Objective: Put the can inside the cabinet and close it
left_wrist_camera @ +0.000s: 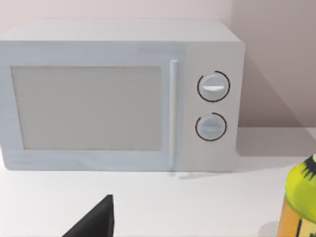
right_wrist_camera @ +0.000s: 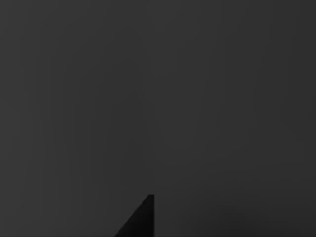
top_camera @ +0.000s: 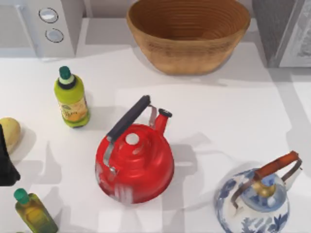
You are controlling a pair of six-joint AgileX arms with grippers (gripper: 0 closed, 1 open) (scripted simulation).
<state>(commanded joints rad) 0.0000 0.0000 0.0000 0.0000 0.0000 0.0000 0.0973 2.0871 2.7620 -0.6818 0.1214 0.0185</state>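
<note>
Oddly, where the can lies I cannot tell, so the relation the coming move turns on, which way it lies from either gripper and how its long axis runs, stays open. The cabinet point(top_camera: 273, 29) stands at the far right corner of the desk point(top_camera: 218, 121), cut off by the frame, a grey wall with a pale framed door panel point(top_camera: 301, 41) beside it; whether that door is ajar or shut I cannot make out. The left arm point(top_camera: 5, 162) sits at the desk's left edge, well apart from the cabinet, with the red kettle point(top_camera: 138, 165), the woven basket point(top_camera: 189, 63) and the blue-and-white kettle point(top_camera: 252, 208) lying between. The left gripper point(left_wrist_camera: 96, 219) looks toward the white appliance with two round knobs point(left_wrist_camera: 118, 94) at the far left corner, with a green-capped bottle point(top_camera: 72, 99) near it, so it is turned away from the cabinet; whether it is clenched or released I cannot tell, though nothing seems to be held ahead of it. The right wrist view is dark, and the right gripper's state I likewise cannot tell. Another green-capped bottle point(top_camera: 34, 213) and a pale yellow rounded thing point(top_camera: 8, 132) lie close by the left arm. Judging by sides alone, the right arm would be the nearer one to the cabinet, and I would expect any placing or door-closing to fall to it.
</note>
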